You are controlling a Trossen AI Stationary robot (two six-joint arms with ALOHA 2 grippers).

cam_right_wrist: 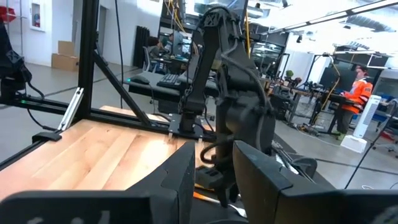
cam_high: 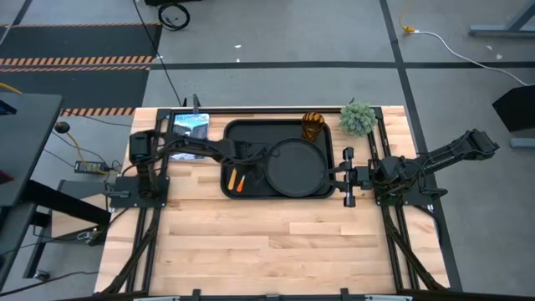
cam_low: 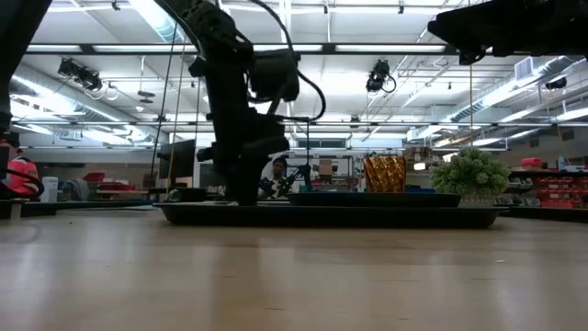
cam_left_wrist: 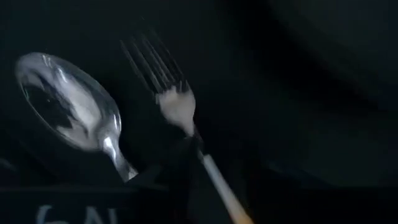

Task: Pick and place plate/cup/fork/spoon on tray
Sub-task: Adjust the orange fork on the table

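The black tray [cam_high: 251, 132] lies at the table's far middle. The round black plate [cam_high: 295, 165] sits on its right part. The amber cup [cam_high: 312, 125] stands upright in the tray's far right corner. The spoon [cam_left_wrist: 68, 102] and the fork [cam_left_wrist: 171, 93] lie side by side on the tray's left part, and their orange handles also show in the high view [cam_high: 236, 181]. My left gripper [cam_high: 244, 163] is low over them, slightly open, with the fork's handle [cam_left_wrist: 217, 186] running between its fingers. My right gripper [cam_high: 346, 176] is open and empty by the tray's right edge. My left gripper has one dark finger [cam_left_wrist: 180, 174] right beside the fork's neck [cam_left_wrist: 198, 142]; the other finger is lost against the dark tray. I cannot tell whether the fingers touch the fork, which lies flat on the tray.
A small green potted plant [cam_high: 358, 117] stands on the table just right of the tray's far corner. A flat printed item [cam_high: 191, 125] lies left of the tray. The near half of the wooden table [cam_high: 267, 242] is bare. People stand in the room beyond [cam_right_wrist: 359, 87].
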